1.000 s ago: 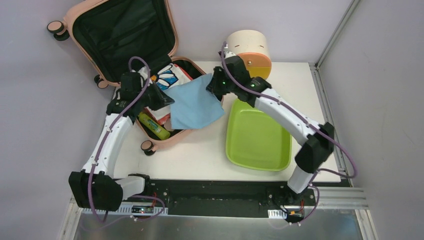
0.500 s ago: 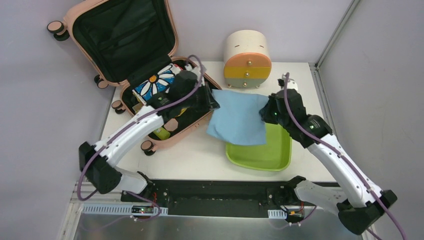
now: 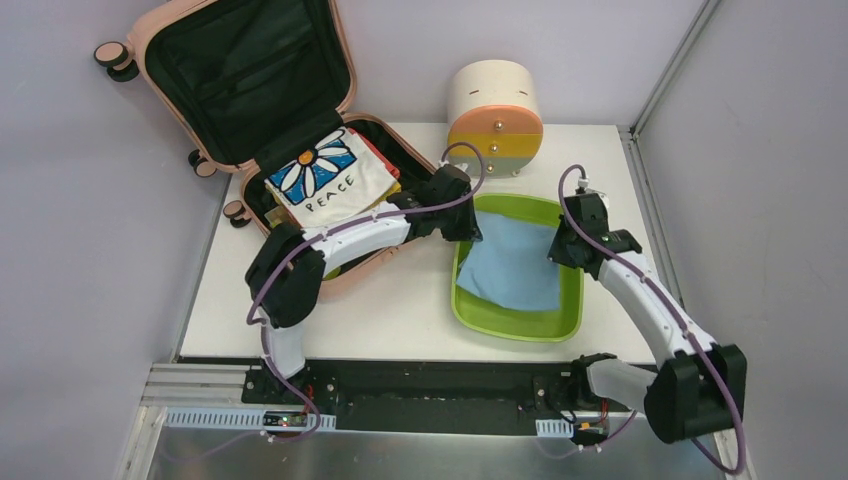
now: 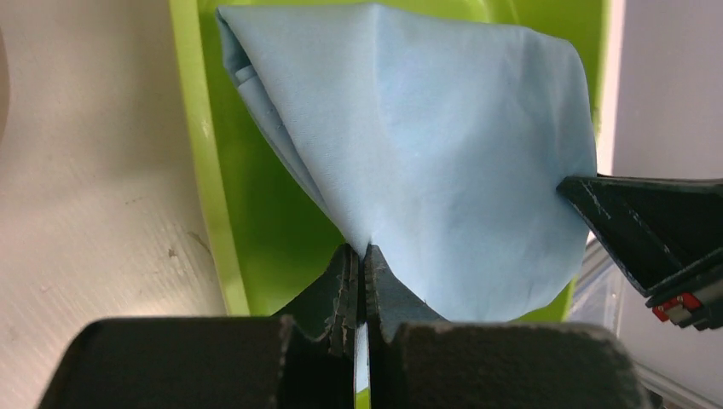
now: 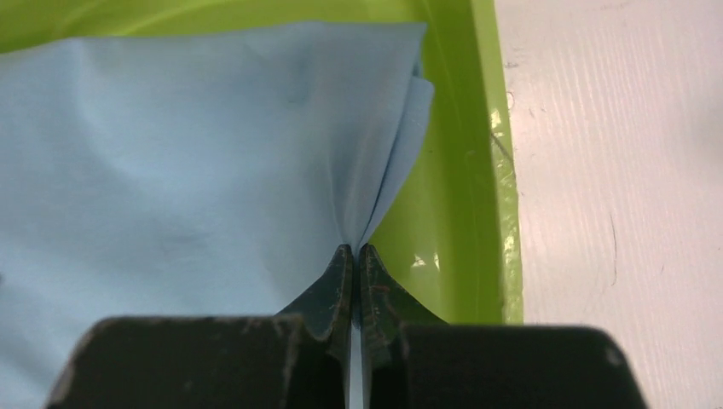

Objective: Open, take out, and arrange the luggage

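Observation:
The peach-pink luggage (image 3: 166,32) lies open at the back left, lid up, black lining showing. A folded white daisy shirt (image 3: 330,180) tops its contents. A light blue cloth (image 3: 512,268) spreads over the lime-green tray (image 3: 515,325). My left gripper (image 3: 470,224) is shut on the cloth's left corner, pinched between its fingertips (image 4: 361,249) with the blue cloth (image 4: 426,145) fanning out. My right gripper (image 3: 558,245) is shut on the cloth's right corner (image 5: 354,247), over the tray's right wall (image 5: 486,162).
A cream cylindrical drawer unit (image 3: 494,110) with orange, yellow and grey drawers stands behind the tray. The suitcase's wheels (image 3: 112,55) stick out at the far left. A wall rail runs along the table's right edge (image 3: 640,190).
Both grippers have carried the blue cloth from the suitcase rightward and lowered it into the green tray. The daisy shirt in the suitcase is now uncovered.

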### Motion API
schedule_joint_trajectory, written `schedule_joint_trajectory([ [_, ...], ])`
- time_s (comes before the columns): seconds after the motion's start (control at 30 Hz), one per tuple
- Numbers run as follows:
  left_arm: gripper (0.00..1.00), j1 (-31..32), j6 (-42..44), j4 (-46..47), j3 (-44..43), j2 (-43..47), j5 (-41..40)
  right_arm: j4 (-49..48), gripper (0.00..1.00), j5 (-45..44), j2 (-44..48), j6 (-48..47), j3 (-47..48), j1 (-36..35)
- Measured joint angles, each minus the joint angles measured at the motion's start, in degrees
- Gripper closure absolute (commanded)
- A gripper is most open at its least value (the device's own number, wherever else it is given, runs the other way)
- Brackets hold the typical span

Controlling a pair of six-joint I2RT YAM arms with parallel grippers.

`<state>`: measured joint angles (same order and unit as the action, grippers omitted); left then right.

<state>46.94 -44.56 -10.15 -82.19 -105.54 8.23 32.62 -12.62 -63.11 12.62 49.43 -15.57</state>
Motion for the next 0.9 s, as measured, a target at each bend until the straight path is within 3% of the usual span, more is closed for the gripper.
schedule_joint_trajectory([
  [0.17, 1.00, 0.37, 0.35, 1.03, 0.00, -3.32, -1.29, -2.03, 1.00, 0.33, -8.31, -1.36, -0.52, 3.52],
  [0.43, 1.00, 1.51, 1.25, 1.92, 0.09, -5.05, -3.43, -3.26, 0.97, -0.33, -12.72, -3.80, -0.13, 4.81],
  [0.53, 0.92, 1.79, 1.99, 2.32, 0.39, -5.05, -4.33, -3.26, 0.84, -0.87, -14.45, -4.46, 0.52, 5.01],
  [0.7, 0.66, 1.79, 3.58, 2.38, 1.79, -4.83, -5.31, -1.38, 0.61, -1.90, -15.47, -4.57, 2.54, 5.09],
  [0.9, 0.56, 2.08, 5.70, 1.97, 2.47, -0.24, -5.77, 5.79, 0.60, -2.34, -14.36, -1.79, 8.39, 5.20],
])
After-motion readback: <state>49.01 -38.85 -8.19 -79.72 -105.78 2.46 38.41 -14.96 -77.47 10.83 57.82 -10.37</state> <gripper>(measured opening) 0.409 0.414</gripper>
